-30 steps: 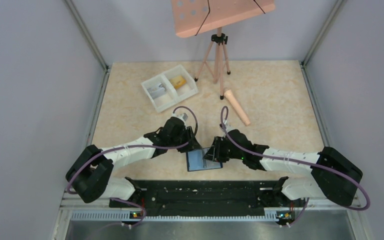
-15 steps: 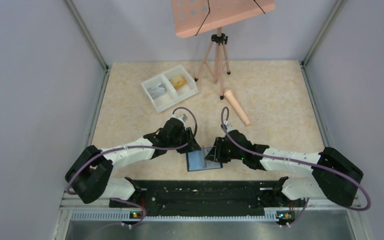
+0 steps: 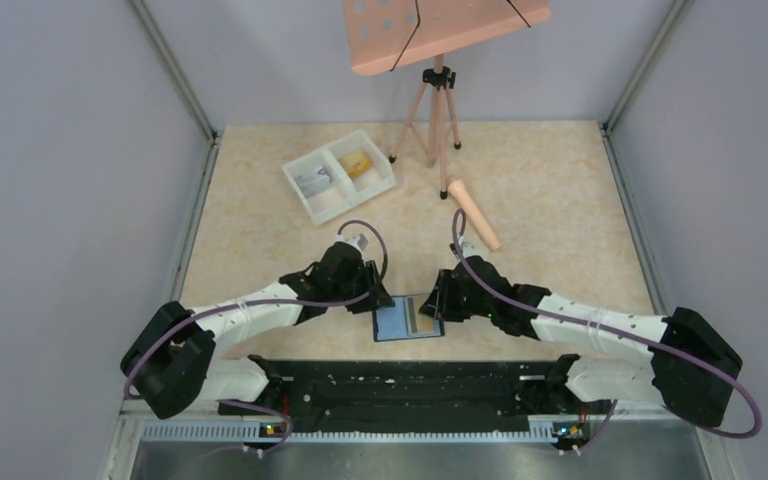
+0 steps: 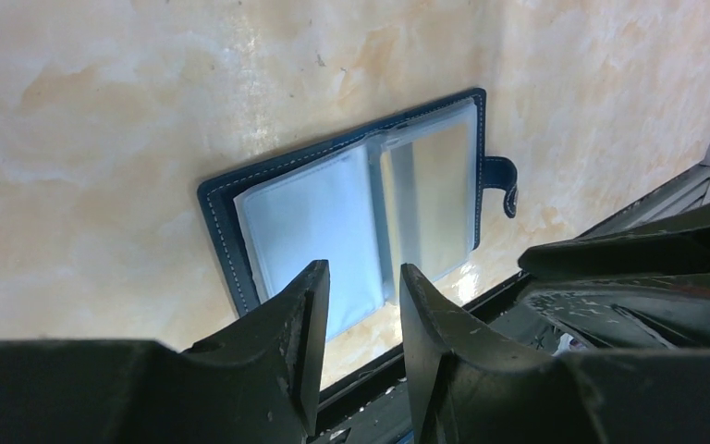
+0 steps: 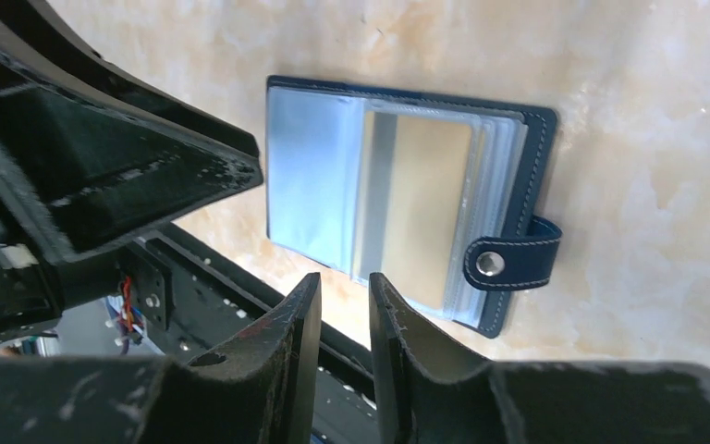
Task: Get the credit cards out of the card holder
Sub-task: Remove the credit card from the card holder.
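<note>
- My left fingers (image 4: pixel 287 324) stand a narrow gap apart with nothing between them. The left gripper (image 4: pixel 362 277) hangs over the card holder (image 4: pixel 361 199), above its empty clear sleeve.
- My right fingers (image 5: pixel 296 333) are closer together, with only a slim gap showing, and they too grip nothing. The right gripper (image 5: pixel 344 282) hangs over the right side of the holder.
- The card holder lies open and flat at the middle of the near edge of the table (image 3: pixel 540 180), with my two grippers on either side of it.
- Its clear sleeves face up. One yellowish credit card (image 5: pixel 421 203) sits in the sleeve on the side with the strap.
- The black strap (image 5: pixel 513 264), with its metal snap, sticks out from the holder's right border and curls up off the table.
- A white tray (image 3: pixel 358 202) sits well apart, toward the far edge and left of the middle. It holds a yellow-orange card (image 3: pixel 360 163) in one compartment and a grey-silver card (image 3: pixel 312 181) in the other.
</note>
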Motion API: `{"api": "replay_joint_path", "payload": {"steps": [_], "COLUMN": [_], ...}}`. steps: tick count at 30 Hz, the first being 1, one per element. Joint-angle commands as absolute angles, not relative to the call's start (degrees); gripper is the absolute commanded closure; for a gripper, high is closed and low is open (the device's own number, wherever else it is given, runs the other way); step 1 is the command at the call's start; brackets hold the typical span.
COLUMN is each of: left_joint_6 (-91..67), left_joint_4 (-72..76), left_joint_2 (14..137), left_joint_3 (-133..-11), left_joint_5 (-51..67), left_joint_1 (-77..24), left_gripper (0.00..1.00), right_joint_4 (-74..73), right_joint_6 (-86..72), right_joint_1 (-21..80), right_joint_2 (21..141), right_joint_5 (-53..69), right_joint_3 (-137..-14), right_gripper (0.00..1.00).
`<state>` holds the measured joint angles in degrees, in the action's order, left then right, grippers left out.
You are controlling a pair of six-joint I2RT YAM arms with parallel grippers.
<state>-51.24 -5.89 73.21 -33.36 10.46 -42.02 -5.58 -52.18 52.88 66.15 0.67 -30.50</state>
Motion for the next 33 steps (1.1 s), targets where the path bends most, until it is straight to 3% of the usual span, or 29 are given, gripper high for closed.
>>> {"api": "replay_joint_path", "payload": {"steps": [1,13,33], "left_joint_6": [-51.06,-51.24,-51.53], "left_joint_4": [-5.76,-5.77,-2.98], "left_joint_2": [71.47,71.72,74.87], "left_joint_3": [-32.36,-30.79,-28.34], "left_joint_5": [9.4,9.47,10.58], "left_joint_1": [-41.72,-41.63,-41.58], "left_gripper": [0.6,0.61,0.63], "right_joint_4": [-4.01,-2.48,-5.59], "right_joint_6": [-50.2,-49.94,-46.29], "right_joint_1": [53.63,53.32,52.05], "right_joint_2": [66.34,70.89,75.49], "right_joint_5": [-0.18,0.26,-3.25], "right_joint_3": [-33.93,-33.2,-33.27], "right_gripper": [0.74,0.67,0.67]}}
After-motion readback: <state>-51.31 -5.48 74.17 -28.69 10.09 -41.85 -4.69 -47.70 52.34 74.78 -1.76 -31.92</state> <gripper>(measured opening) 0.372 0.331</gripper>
